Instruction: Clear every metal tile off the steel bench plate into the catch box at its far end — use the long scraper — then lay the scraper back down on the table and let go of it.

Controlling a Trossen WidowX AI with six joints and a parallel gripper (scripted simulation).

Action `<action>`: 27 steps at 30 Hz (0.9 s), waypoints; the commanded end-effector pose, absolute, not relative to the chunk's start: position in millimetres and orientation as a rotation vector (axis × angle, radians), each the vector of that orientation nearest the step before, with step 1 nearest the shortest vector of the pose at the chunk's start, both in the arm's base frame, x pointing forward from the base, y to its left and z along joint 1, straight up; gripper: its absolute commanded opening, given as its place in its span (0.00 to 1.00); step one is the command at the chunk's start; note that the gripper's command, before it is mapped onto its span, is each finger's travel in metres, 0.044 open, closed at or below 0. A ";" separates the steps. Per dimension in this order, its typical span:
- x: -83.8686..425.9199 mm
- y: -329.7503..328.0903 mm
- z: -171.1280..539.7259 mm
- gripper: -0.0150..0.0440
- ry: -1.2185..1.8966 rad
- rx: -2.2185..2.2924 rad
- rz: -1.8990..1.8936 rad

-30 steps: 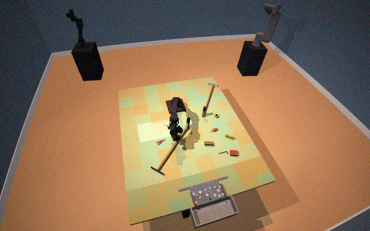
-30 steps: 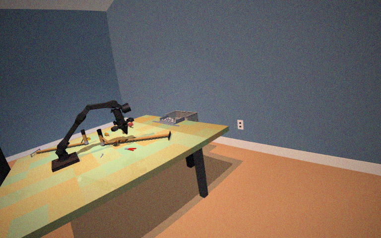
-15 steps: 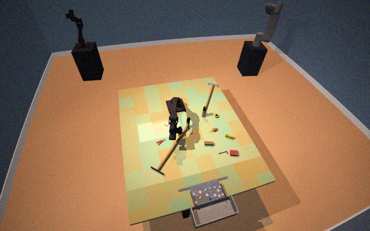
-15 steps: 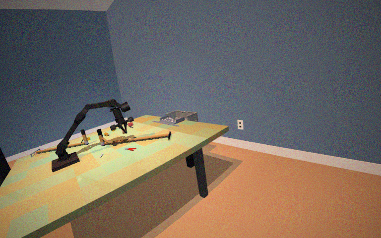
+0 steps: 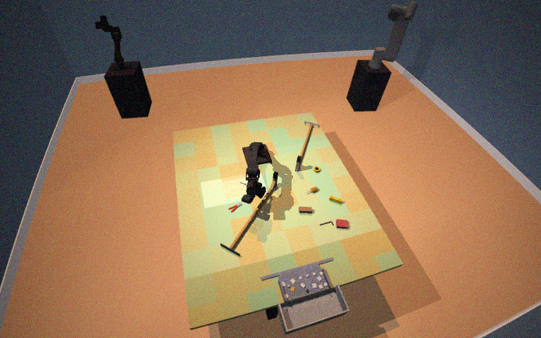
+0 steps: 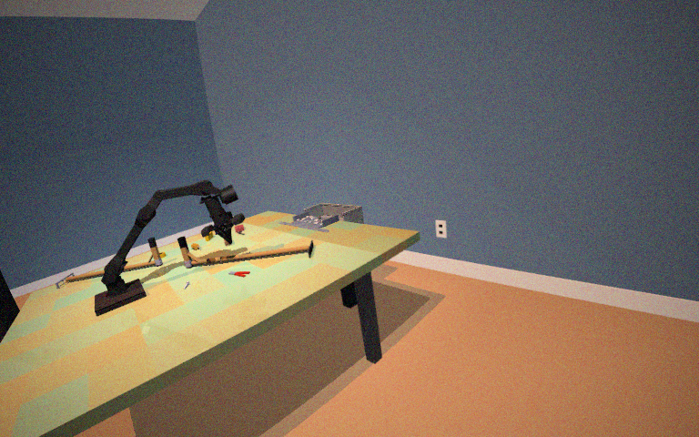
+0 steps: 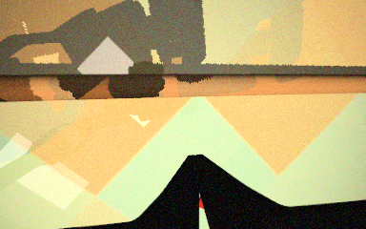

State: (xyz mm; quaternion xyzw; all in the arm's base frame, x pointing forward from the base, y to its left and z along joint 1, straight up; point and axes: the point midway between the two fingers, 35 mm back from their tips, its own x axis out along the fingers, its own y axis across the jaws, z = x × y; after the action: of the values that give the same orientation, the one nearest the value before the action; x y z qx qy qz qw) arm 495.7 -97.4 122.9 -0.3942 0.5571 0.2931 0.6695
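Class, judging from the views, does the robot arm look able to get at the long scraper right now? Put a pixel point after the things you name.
Probably yes: the fingers [image 5: 247, 198] [image 6: 227, 242] are shut on nothing, near the scraper's wooden handle [image 5: 248, 225] [image 6: 268, 253], and nothing seems to block it, though they'd need opening first.

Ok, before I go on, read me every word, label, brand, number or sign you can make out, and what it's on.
None: no word, label, brand, number or sign can be read in any view.
The yellow cylinder, red block and yellow ring are too small and grainy to tell whether they carry any print.
The wall outlet shows dark sockets, no readable text.
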 end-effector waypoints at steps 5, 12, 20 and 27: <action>493.8 -100.2 130.2 0.25 1.289 -0.719 0.515; 492.0 -102.5 134.2 0.25 1.314 -0.571 0.392; 489.8 -105.1 138.6 0.25 1.332 -0.402 0.252; 487.9 -107.3 142.6 0.25 1.339 -0.252 0.130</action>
State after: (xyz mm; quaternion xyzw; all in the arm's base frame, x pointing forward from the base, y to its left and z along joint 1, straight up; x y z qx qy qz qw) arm 488.8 -106.5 138.4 -0.1481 0.6184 0.0840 0.7672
